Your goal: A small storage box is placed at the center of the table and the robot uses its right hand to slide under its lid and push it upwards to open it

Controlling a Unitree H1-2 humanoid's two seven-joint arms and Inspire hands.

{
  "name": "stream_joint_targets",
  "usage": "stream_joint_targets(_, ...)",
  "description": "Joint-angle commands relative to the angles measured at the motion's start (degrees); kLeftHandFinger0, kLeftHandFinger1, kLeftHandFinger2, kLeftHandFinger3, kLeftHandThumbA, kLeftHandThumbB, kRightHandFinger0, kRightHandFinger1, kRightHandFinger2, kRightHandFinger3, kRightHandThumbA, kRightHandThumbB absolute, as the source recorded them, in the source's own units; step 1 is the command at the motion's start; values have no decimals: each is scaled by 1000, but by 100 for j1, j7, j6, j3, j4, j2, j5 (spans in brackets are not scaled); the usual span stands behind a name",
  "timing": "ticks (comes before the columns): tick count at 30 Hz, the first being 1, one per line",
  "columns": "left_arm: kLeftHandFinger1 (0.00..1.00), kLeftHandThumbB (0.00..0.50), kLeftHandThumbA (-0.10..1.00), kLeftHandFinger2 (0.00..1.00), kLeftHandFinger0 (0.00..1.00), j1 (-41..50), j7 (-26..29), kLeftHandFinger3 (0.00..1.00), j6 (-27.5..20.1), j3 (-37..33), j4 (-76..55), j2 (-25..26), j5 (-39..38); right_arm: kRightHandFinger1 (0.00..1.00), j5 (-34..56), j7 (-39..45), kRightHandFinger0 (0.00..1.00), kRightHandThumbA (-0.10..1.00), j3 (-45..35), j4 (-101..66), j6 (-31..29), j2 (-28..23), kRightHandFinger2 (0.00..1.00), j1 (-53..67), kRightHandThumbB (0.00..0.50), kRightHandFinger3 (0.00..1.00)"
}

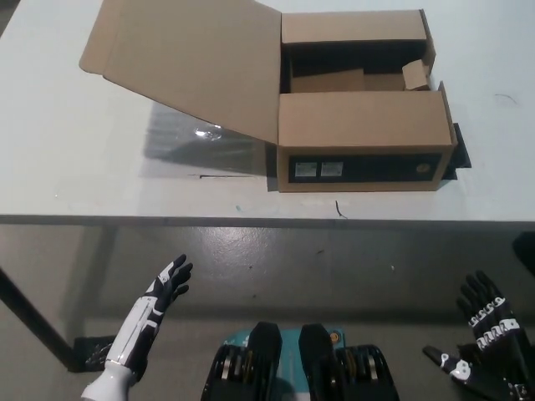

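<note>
White table w/ dark legs — grey glossy floor below.

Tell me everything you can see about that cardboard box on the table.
The cardboard box is plain brown, with a dark interior and two small labels on its dark front side. It sits on the white table. Its big lid is swung open to the left; a flap covers the near half. Neither hand touches it.

Cardboard storage box resting on the white surface, near its front edge and right of centre. The front wall is dark, with two small pale labels and a round mark. The large lid is raised and tilted out to the left, casting a shadow below. The dark interior is exposed, with a small loose flap at its right end.
</note>
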Motion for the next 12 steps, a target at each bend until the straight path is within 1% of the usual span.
stream_joint_targets(1, 1000, 347, 1000, 1000, 1000, -122, -32, 1000, -215, 31, -1, 50, -58, 1000, -178, 118, 1000, 1000, 26, -44, -329, -11, 1000, -47, 224, 1000)
stream_joint_targets(4, 1000, 353, 1000, 1000, 1000, -143, -9, 1000, -155, 47, -24, 53, -37, 1000, -176, 134, 1000, 1000, 21, 49, -381, -14, 1000, -105, 221, 1000)
stream_joint_targets(6, 1000, 358, 1000, 1000, 1000, -159, 15, 1000, -101, 71, -53, 43, -43, 1000, -118, 151, 1000, 1000, 16, 94, -318, -20, 1000, -185, 233, 1000)
stream_joint_targets(8, 1000, 339, 1000, 1000, 1000, -155, 23, 1000, -143, 81, -44, 33, -46, 1000, -95, 187, 1000, 1000, 20, 107, -280, -58, 1000, -217, 231, 1000)
stream_joint_targets(10, 1000, 334, 1000, 1000, 1000, -121, -5, 1000, -165, 73, -43, 20, -85, 1000, -70, 191, 1000, 1000, 13, 41, -236, -79, 1000, -173, 211, 1000)
stream_joint_targets(12, 1000, 332, 1000, 1000, 1000, -113, -13, 1000, -179, 61, -40, 26, -68, 1000, -119, 174, 1000, 1000, 6, 37, -271, -90, 1000, -171, 206, 1000)
